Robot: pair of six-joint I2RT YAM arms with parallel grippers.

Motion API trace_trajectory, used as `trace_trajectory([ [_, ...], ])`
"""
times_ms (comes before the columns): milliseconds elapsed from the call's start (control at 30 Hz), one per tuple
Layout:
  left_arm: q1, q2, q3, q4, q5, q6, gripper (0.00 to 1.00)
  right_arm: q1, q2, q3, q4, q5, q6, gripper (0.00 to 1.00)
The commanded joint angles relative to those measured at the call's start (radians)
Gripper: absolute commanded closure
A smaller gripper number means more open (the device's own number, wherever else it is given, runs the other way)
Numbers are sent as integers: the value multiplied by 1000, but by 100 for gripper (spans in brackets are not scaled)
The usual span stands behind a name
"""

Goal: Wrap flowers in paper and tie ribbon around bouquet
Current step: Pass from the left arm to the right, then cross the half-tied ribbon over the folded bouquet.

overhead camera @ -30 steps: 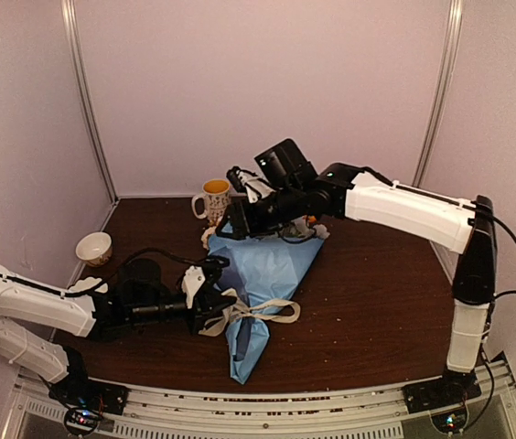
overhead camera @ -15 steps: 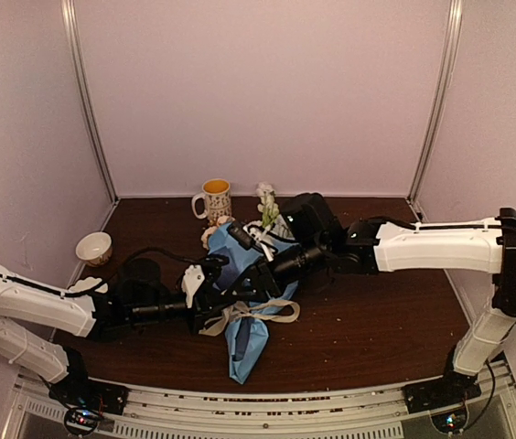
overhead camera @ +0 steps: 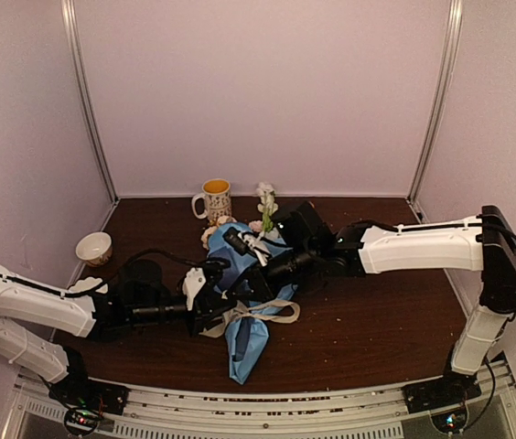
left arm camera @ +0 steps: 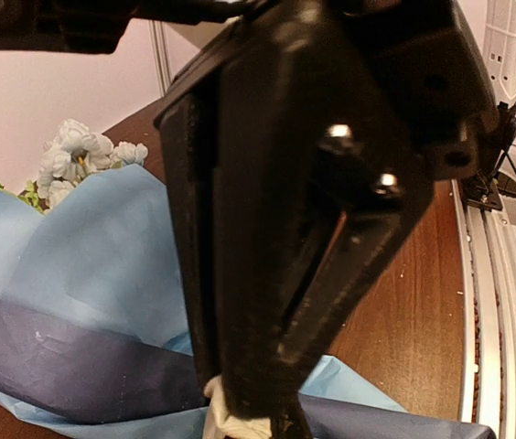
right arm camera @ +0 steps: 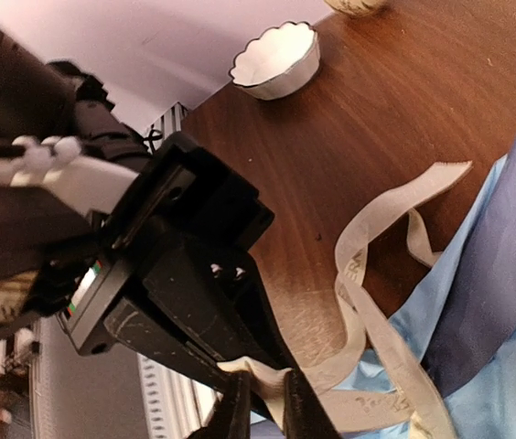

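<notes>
The bouquet (overhead camera: 247, 340) lies on the table as a cone of blue paper (left arm camera: 84, 274), its navy side (left arm camera: 66, 366) showing along one fold. White flowers (overhead camera: 265, 196) (left arm camera: 75, 160) stick out at the far end. The beige ribbon (overhead camera: 274, 312) (right arm camera: 372, 224) loops across the cone's narrow part. My left gripper (overhead camera: 217, 298) (left arm camera: 258, 422) is shut on a bunched bit of ribbon (left arm camera: 228, 416). My right gripper (overhead camera: 237, 293) (right arm camera: 267, 409) reaches over the bouquet, tip to tip with the left fingers (right arm camera: 208, 320). Its jaws pinch a fold of the same ribbon.
A white-and-yellow mug (overhead camera: 215, 198) stands at the back beside the bouquet's top. A white scalloped bowl (overhead camera: 93, 247) (right arm camera: 276, 58) sits at the left. The right forearm (overhead camera: 413, 247) stretches across the table's right half. Metal rails (overhead camera: 267, 401) run along the near edge.
The right arm swung down from above the bouquet's top to the ribbon beside the left gripper, and its jaws narrowed onto the ribbon. The left arm stayed put.
</notes>
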Motion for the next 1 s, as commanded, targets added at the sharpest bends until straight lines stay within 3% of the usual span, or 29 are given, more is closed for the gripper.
trace_trajectory([
  [0, -3, -6, 32, 36, 10, -5, 100, -3, -14, 12, 17, -14, 4, 100],
  [100, -3, -15, 53, -24, -1, -16, 98, -9, -44, -20, 36, 14, 16, 100],
  [200, -3, -51, 72, -133, -27, -41, 65, -20, -55, -43, 52, 38, 34, 100],
  [300, -3, -113, 80, -252, -34, -65, 54, -23, -46, -46, 61, 41, 44, 100],
  [433, 1, -147, 190, -598, -135, -117, 55, -26, -33, -31, 38, 44, 40, 100],
  [533, 22, -116, 220, -760, -181, -190, 55, -28, -32, -32, 43, 47, 43, 100],
  [700, 85, -3, 215, -802, -99, -235, 56, -28, -23, -31, 58, 36, 56, 100],
  [867, 92, 72, 263, -815, -226, -163, 56, -29, -18, -33, 52, 23, 60, 100],
  [967, 92, 125, 298, -818, -242, -106, 62, -31, -21, -32, 34, 27, 52, 100],
])
